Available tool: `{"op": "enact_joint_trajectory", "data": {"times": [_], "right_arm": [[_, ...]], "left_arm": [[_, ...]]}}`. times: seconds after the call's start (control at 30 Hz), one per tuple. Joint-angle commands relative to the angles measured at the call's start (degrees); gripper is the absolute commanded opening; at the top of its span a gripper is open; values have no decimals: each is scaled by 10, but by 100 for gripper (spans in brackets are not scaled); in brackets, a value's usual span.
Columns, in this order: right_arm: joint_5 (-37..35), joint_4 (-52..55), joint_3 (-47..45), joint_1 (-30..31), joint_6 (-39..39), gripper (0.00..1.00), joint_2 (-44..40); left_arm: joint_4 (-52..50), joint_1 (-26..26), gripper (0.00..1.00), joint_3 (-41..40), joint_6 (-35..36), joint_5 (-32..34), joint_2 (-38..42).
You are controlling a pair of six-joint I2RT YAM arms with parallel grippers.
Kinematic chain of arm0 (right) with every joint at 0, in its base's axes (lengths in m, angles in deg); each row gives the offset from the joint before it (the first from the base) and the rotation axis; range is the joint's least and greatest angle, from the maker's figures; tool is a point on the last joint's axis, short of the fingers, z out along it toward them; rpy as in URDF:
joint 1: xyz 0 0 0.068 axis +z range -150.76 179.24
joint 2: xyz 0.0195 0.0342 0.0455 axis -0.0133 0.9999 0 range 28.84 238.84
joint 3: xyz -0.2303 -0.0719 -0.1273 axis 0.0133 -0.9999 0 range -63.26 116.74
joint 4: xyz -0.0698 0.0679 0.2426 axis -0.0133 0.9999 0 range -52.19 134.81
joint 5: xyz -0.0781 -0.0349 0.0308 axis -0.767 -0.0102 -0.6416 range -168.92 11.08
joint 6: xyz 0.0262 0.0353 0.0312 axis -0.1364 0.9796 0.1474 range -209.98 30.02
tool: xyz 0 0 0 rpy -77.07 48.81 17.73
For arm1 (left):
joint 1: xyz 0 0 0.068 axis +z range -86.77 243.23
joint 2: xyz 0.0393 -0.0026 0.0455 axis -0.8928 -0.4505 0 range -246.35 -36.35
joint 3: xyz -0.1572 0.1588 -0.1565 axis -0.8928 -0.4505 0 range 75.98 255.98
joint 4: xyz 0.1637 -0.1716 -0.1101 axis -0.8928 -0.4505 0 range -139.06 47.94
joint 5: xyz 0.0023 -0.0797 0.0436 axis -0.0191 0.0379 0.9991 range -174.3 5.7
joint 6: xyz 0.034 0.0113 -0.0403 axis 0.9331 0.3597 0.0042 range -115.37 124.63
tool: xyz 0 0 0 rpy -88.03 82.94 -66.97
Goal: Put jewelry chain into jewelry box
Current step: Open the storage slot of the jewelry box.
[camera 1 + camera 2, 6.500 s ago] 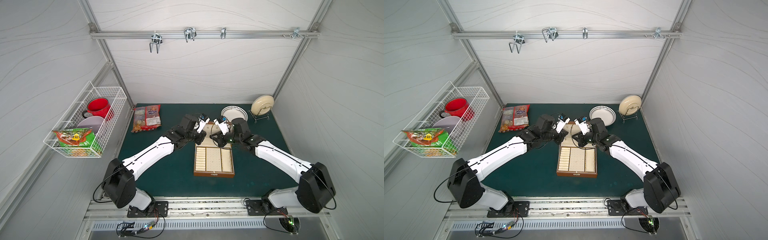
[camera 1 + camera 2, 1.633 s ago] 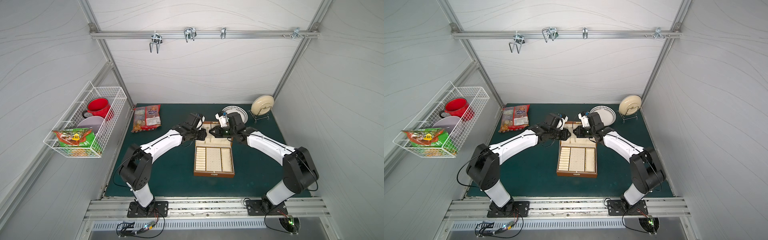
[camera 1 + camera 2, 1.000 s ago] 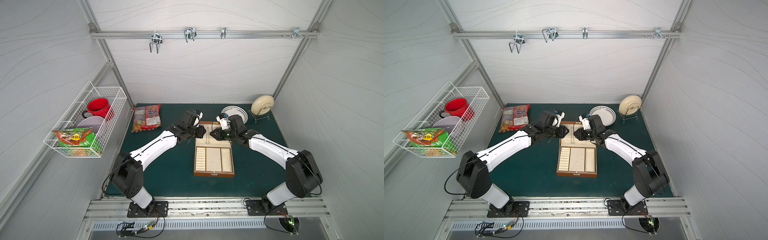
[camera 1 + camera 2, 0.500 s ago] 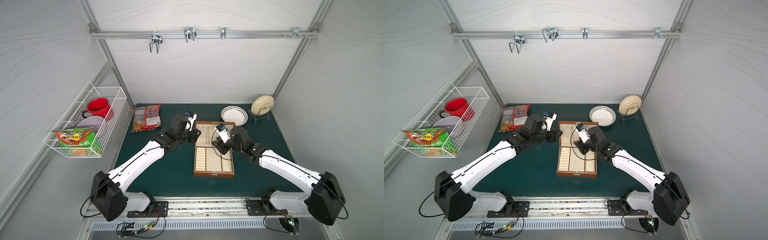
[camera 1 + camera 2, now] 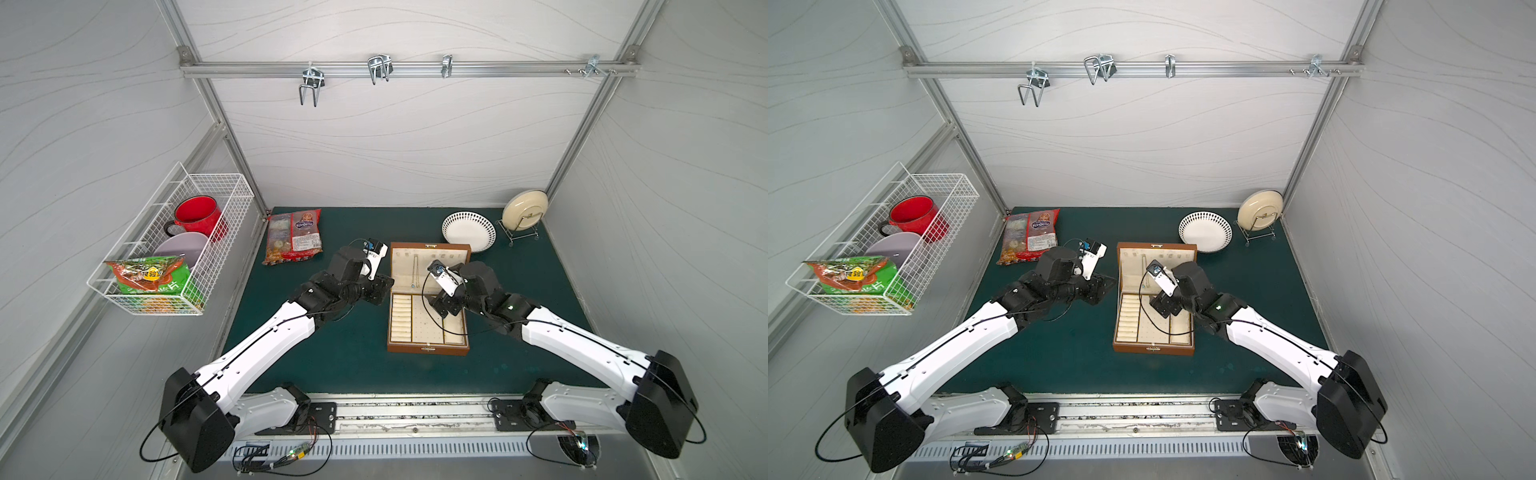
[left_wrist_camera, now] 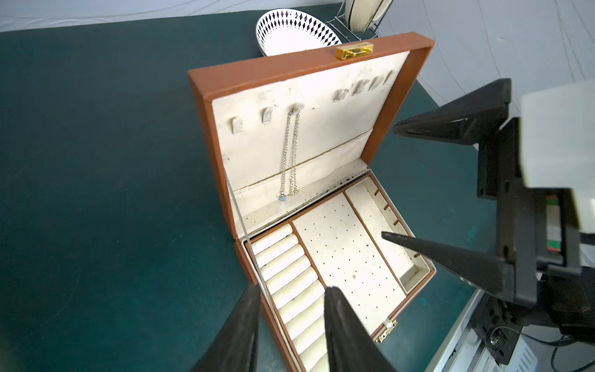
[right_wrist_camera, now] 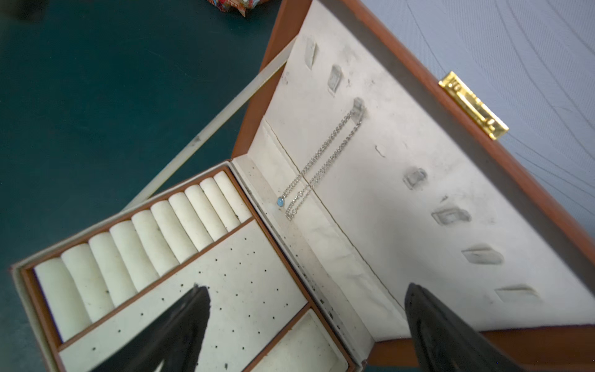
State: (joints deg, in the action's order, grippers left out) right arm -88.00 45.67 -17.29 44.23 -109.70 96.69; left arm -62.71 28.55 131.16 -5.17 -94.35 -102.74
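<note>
Jewelry chain (image 6: 289, 151) hangs doubled from a hook on the cream lining inside the raised lid of the jewelry box (image 6: 206, 128), its small blue bead (image 7: 280, 202) down near the hinge fold. It also shows as a thin line on the lid in a top view (image 5: 414, 270). The box sits open on the green mat (image 5: 353, 353) — ring rolls (image 7: 135, 251), dotted panel (image 6: 341, 254), gold clasp (image 7: 473, 104) on the lid edge.

Right gripper (image 7: 306, 322): jaws wide apart, nothing between them, hovering over the dotted panel and clear of the chain. Left gripper (image 6: 291, 309): jaws partly apart, empty, at the box's ring-roll side — seen beside the box in a top view (image 5: 1106, 286).

Beyond the box: patterned white bowl (image 5: 468, 231), cream plate on a wire stand (image 5: 524, 210), snack packet (image 5: 294, 236). Wire basket (image 5: 174, 249) on the wall holds a red mug (image 5: 195, 214).
</note>
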Motion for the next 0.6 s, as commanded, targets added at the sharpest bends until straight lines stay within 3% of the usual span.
{"op": "enact_joint_trajectory", "data": {"times": [0.0, 0.1, 0.23, 0.33, 0.57], "right_arm": [[15, 9, 1, -11, -37, 99, -8], [73, -6, -6, -27, -70, 99, -18], [133, -61, -60, -30, -187, 99, -26], [191, -57, -59, -58, -203, 99, -3], [200, -117, -53, -71, -269, 99, 46]], "left_arm": [[30, -4, 41, -11, 20, 12, 18], [39, -4, 41, -20, 28, 19, 26], [46, -4, 41, -23, 31, 12, 31], [46, -4, 42, -24, 32, 13, 30], [56, -5, 42, -29, 33, 8, 21]]}}
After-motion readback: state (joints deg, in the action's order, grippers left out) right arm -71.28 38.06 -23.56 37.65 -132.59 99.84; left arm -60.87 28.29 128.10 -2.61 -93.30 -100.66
